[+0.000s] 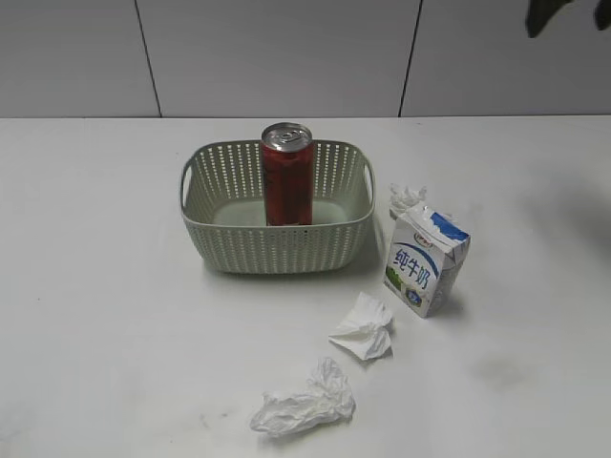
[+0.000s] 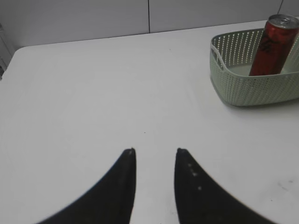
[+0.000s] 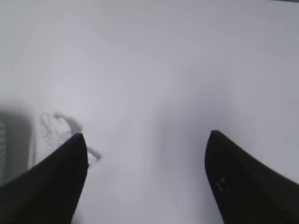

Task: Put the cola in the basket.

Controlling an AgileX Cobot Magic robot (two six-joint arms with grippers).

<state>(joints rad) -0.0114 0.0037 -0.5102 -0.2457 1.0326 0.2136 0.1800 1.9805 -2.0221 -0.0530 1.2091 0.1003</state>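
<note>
The red cola can (image 1: 287,176) stands upright inside the pale green basket (image 1: 239,243) at the table's middle. Both also show at the top right of the left wrist view, the cola (image 2: 273,45) inside the basket (image 2: 243,84). My left gripper (image 2: 155,150) is open and empty over bare table, well left of the basket. My right gripper (image 3: 147,135) is wide open and empty above bare table; only a dark bit of it (image 1: 563,14) shows at the exterior view's top right corner.
A white-and-blue milk carton (image 1: 426,260) stands right of the basket. Crumpled tissues lie behind the carton (image 1: 407,198), in front of the basket (image 1: 365,327) and near the front edge (image 1: 304,401). A blurred tissue (image 3: 58,128) shows beside my right gripper's left finger.
</note>
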